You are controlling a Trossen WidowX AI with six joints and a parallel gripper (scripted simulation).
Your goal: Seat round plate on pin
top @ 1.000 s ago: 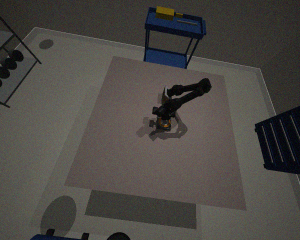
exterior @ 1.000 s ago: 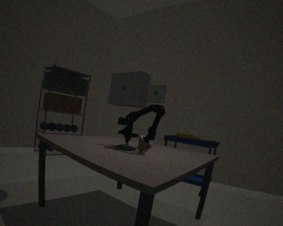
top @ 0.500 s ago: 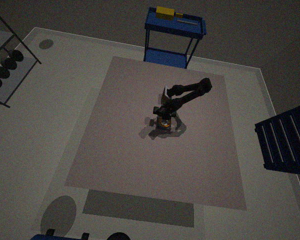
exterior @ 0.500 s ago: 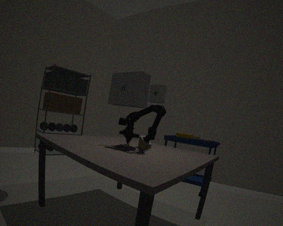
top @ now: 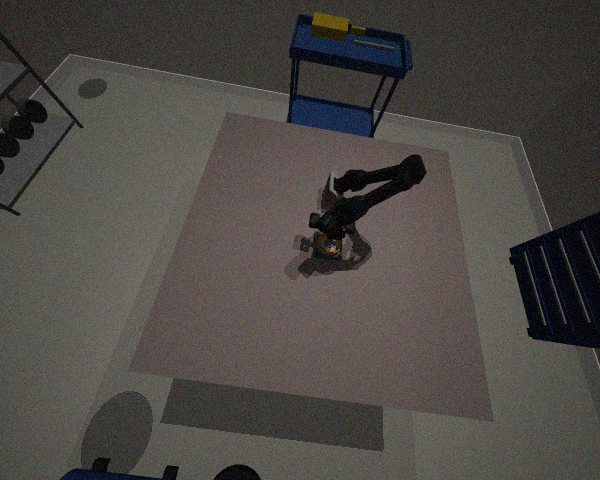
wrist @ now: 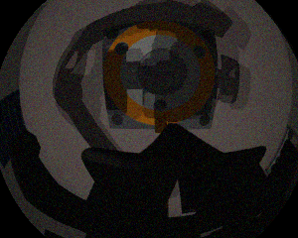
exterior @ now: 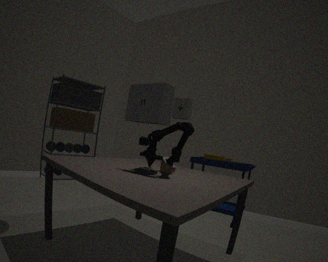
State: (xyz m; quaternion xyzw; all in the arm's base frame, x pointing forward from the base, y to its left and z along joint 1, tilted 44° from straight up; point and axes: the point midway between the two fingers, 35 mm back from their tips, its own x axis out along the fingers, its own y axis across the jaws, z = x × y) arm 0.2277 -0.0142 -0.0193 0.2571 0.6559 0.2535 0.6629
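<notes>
The round plate (top: 331,251) (wrist: 139,115), an orange ring with a grey middle, sits over the dark square base (wrist: 194,124). Three dark round spots show on the plate, one of them near its orange tab (wrist: 160,127), which points toward the gripper in the wrist view. The pin cannot be made out, and whether the plate lies flat or tilted cannot be told. My gripper (exterior: 150,167) (wrist: 172,128) is shut and empty, pointing down. Its tips are right beside the tab in the wrist view; whether they touch it cannot be told.
An orange and white wedge-shaped thing (top: 328,192) (exterior: 166,167) stands near the arm's foot. A small dark shape (top: 305,243) (wrist: 228,79) is beside the base. Shadows of the arm fall over the plate and table. A blue cart (top: 352,54) stands beyond the table.
</notes>
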